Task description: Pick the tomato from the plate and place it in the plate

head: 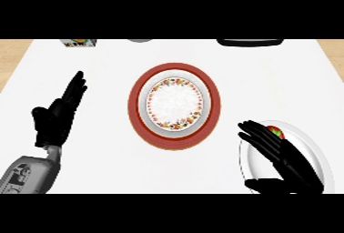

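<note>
two plates on a white bench, one tomato, both hands open.

right hand spread flat over white plate at lower right, fingers straight, tips reaching left past red tomato lying on that plate's far part, partly hidden. left hand at left, fingers straight and up, holding nothing. flower-rimmed plate in the middle, sitting on red mat, well apart from tomato.
</note>
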`<state>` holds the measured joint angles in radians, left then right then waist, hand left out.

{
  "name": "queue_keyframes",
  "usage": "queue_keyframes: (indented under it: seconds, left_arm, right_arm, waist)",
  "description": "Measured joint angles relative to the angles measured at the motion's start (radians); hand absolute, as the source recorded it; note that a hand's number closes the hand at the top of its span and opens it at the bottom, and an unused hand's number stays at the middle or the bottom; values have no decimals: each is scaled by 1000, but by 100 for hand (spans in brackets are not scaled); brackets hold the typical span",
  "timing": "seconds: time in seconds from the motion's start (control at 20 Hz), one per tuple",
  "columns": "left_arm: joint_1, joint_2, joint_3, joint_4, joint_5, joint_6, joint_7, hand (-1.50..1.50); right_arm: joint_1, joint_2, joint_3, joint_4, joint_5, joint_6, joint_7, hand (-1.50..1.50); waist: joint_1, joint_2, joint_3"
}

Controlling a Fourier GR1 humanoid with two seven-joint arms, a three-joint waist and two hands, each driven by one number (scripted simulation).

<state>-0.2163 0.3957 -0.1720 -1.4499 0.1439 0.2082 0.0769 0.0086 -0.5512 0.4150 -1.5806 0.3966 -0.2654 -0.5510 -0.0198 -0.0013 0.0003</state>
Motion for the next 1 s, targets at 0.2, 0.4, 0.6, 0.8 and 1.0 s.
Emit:
queue_keyframes:
  seconds: [0.2,0.4,0.6,0.8,1.0]
  left_arm:
    - [-13,-13,7,11,-17,-1,7,0]
    - [-31,-18,14,37,-21,-12,3,0]
    - [-28,-27,14,37,-32,-7,-1,0]
    - [-24,-38,20,56,-38,-23,-22,0]
    - [-45,-47,32,57,-47,-38,-2,0]
  right_arm:
    - [79,-77,-71,-151,17,-20,12,-150]
    - [131,-181,-115,-270,108,16,167,-150]
    - [159,-282,-150,-378,175,124,362,-150]
    - [168,-319,-156,-476,226,237,527,-150]
    - [135,-297,-147,-500,265,348,637,-150]
  waist:
    - [0,-2,-1]
    - [-5,-3,-3]
    - [-3,-3,-4]
    - [6,-2,-3]
    - [14,0,-2]
